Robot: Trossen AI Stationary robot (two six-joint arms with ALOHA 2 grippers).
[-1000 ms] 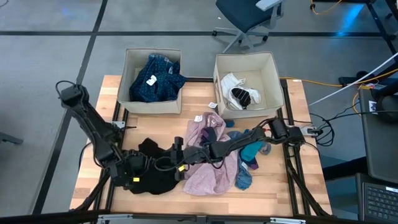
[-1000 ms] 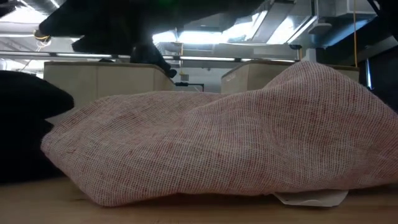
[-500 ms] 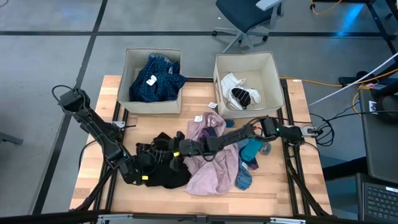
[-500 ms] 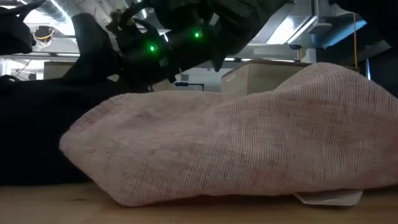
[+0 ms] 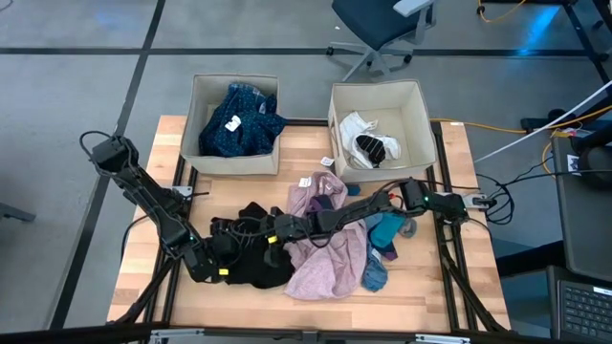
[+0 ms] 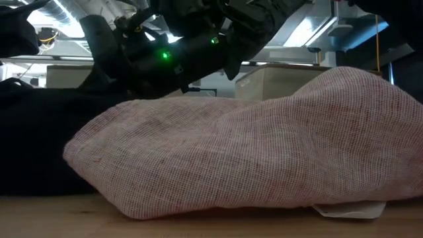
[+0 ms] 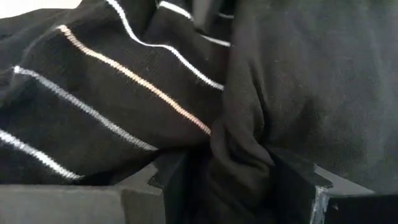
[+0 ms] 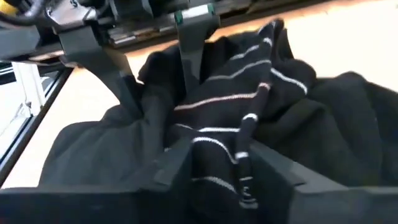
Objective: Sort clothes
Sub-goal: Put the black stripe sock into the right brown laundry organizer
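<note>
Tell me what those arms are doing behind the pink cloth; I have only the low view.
Observer: From above, the left gripper and right gripper meet at a black cloth on the table.
Operator: Is the left one gripping?
Observer: No. Its wrist view shows a fold of the black cloth lying between its open fingers.
Operator: And the right?
Observer: Its wrist view shows a striped piece bunched right in front of it; whether it grips, I cannot tell.
</note>
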